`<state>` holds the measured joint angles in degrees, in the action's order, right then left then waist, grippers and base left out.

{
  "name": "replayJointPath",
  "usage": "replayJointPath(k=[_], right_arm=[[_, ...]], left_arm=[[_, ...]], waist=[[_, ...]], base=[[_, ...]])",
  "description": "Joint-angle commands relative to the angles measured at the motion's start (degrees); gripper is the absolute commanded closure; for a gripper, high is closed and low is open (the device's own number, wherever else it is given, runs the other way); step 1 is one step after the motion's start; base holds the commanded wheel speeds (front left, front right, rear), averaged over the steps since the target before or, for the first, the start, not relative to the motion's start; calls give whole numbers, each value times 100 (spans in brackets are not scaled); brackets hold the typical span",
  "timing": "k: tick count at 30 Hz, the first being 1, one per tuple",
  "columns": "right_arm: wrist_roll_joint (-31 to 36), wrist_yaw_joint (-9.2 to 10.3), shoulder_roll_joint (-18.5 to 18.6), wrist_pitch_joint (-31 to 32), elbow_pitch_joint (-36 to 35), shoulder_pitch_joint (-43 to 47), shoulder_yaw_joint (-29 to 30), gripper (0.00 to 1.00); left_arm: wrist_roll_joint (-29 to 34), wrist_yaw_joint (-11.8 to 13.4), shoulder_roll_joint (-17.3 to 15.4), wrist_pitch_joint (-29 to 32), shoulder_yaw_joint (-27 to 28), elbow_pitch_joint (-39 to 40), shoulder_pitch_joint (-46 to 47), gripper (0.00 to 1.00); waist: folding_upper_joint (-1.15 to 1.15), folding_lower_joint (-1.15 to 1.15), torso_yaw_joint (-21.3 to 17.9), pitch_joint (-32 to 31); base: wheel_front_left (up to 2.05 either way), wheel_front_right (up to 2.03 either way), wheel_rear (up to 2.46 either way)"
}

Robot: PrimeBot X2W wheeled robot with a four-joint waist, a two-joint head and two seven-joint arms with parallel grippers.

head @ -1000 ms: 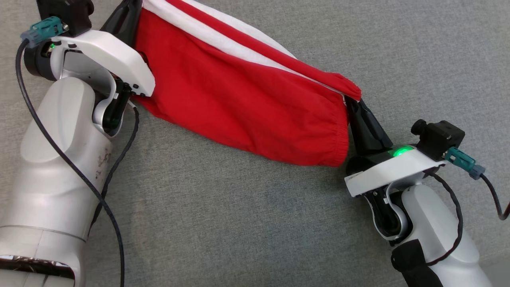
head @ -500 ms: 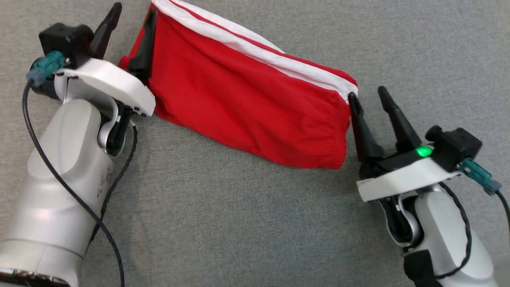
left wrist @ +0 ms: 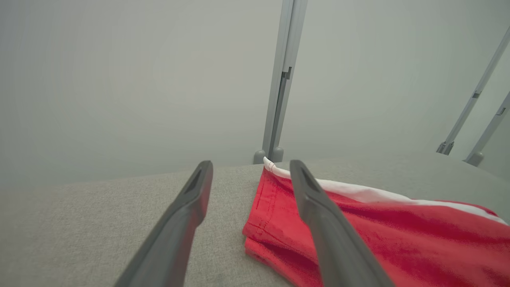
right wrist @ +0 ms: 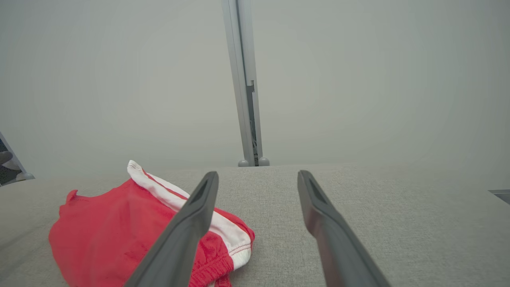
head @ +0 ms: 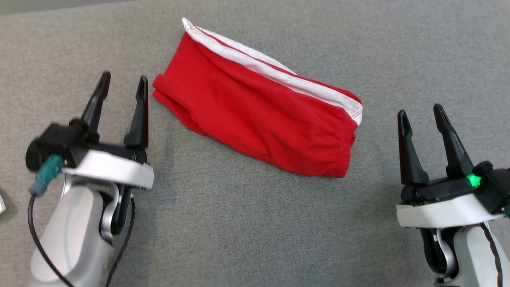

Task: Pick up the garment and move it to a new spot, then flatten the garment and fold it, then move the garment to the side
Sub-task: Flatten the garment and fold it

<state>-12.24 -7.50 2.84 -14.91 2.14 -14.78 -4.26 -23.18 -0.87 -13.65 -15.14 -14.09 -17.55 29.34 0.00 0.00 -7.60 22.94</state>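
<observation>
Left end effector [head: 124,76]: low on the left of the head view, jaws spread wide, empty, fingers pointing up.
Right end effector [head: 419,110]: low on the right, jaws spread wide, empty, fingers pointing up.
Left forearm [head: 71,239]: pale, rising from bottom edge.
Right wrist [head: 442,211]: white, green light [head: 473,180] lit.

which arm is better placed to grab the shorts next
Left, probably: the left gripper stands open right beside the hem end of the shorts; the right gripper, also open, sits farther from the other end.
</observation>
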Motion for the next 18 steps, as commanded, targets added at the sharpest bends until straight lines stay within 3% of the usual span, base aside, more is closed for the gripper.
replayJointPath(k=[1,7,18], right_arm=[[62,1,28,-32,-48,128,83,0],[147,1,25,-33,1,562,391,0],[-38,1,22,-33,38,687,473,0]], left_arm=[[56,64,-23,-5,51,141,-204,0],[-22,313,-63,7,186,549,-1195,0],[-98,403,-131,195,153,748,-1441,0]], waist=[[0,0,32,-164],[0,0,28,-437],[0,0,33,-531]], base=[[0,0,0],[0,0,0],[0,0,0]])
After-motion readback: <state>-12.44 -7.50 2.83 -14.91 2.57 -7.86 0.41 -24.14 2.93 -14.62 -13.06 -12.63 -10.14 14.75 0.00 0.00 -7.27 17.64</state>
